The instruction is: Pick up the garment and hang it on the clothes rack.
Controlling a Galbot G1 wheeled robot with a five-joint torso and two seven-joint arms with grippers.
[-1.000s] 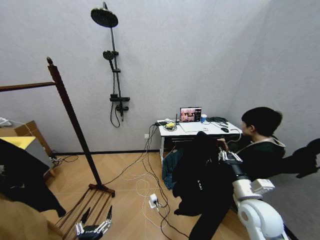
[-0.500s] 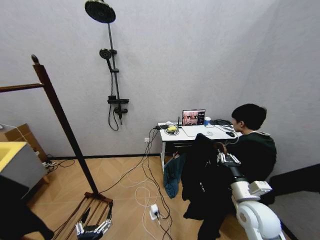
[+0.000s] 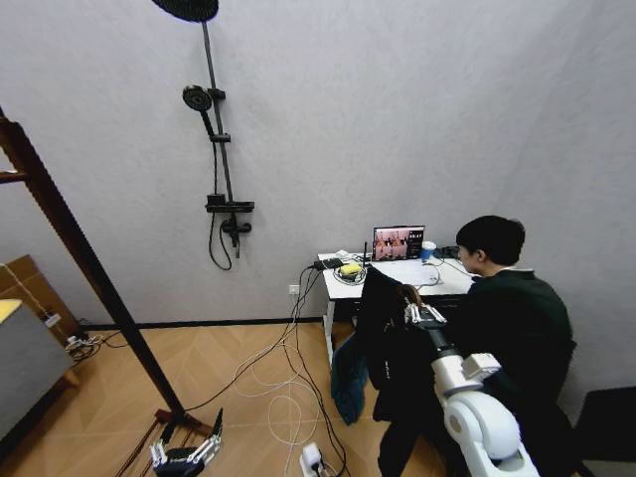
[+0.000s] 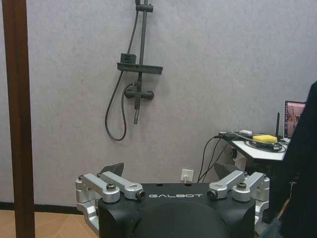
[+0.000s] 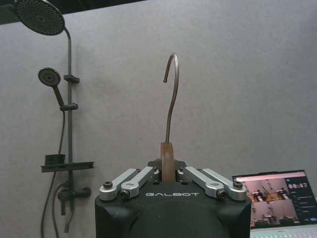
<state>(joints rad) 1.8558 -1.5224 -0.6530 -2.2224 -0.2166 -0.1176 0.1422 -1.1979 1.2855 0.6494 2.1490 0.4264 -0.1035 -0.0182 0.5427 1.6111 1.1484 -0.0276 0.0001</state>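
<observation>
Garment: black jacket (image 3: 386, 343) hangs in the air off the robot's right arm, in front of the white worktop (image 3: 397, 278) and beside a seated person in dark clothes; its dark edge also shows at the side of the left wrist view.
Hanger: wooden neck (image 5: 167, 159) stands upright between the right gripper's fingers, metal hook (image 5: 171, 94) rising above it against the grey wall.
Right gripper: right gripper (image 5: 167, 174) is closed on the hanger's neck, fingers pressed in from both sides; in the head view it sits at the jacket's top (image 3: 415, 310), arm stretched forward.
Left gripper: left gripper (image 3: 186, 455) hangs low near the floor with its fingers spread wide, holding nothing.
Clothes rack: reddish-brown post (image 3: 94, 273) slants across the robot's left, well apart from the jacket; slatted base near the left gripper.
Wall: black shower pole (image 3: 217, 149) with round head is mounted between rack and worktop.
Worktop: open laptop (image 3: 397, 242) and tangled cables.
</observation>
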